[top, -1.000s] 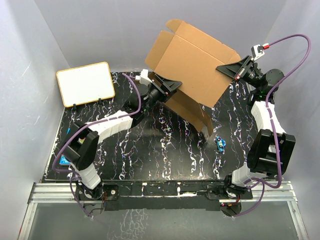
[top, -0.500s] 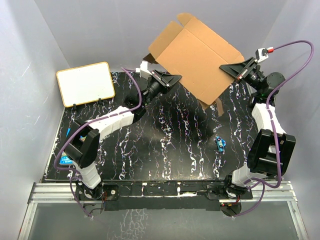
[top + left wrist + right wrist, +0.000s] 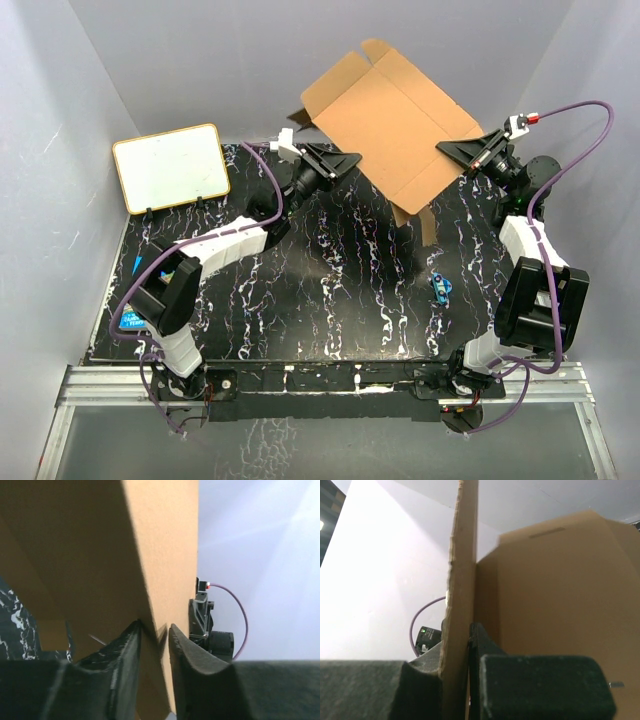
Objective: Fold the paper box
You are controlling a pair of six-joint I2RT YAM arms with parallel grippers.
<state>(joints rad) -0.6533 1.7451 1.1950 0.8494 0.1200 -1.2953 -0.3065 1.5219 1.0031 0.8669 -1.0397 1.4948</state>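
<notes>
Paper box (image 3: 385,125), where it is: lifted clear of the table (image 3: 330,300), over its far half, and tilted so the broad brown face shows in the top view.
Left gripper (image 3: 154,630): jaws drawn in to a narrow slot on the box's left edge; a cardboard panel runs down between the two fingers (image 3: 125,650), so it is gripping the sheet.
Right gripper (image 3: 462,630): fully closed on the opposite edge, with the raw corrugated rim standing upright between its pads.
Why two holds: in my judgement, a pinch on each side spreads the weight of a wide, floppy box and stops it swinging or sagging in the air.
Why it is raised: the lift probably lets the loose panels drop free so creases can be worked.
Hanging flap (image 3: 425,220): it droops from the lower right corner toward the table; whether its tip touches the surface I cannot tell.
Upper flaps (image 3: 375,52): unfolded, splayed at the far edge.
Progress: partly opened into a box shape, with panels standing at an angle to the broad face.
White board (image 3: 170,167): propped at the far left, well apart from the box.
Small blue object (image 3: 441,287): lies on the table below the hanging flap, untouched.
</notes>
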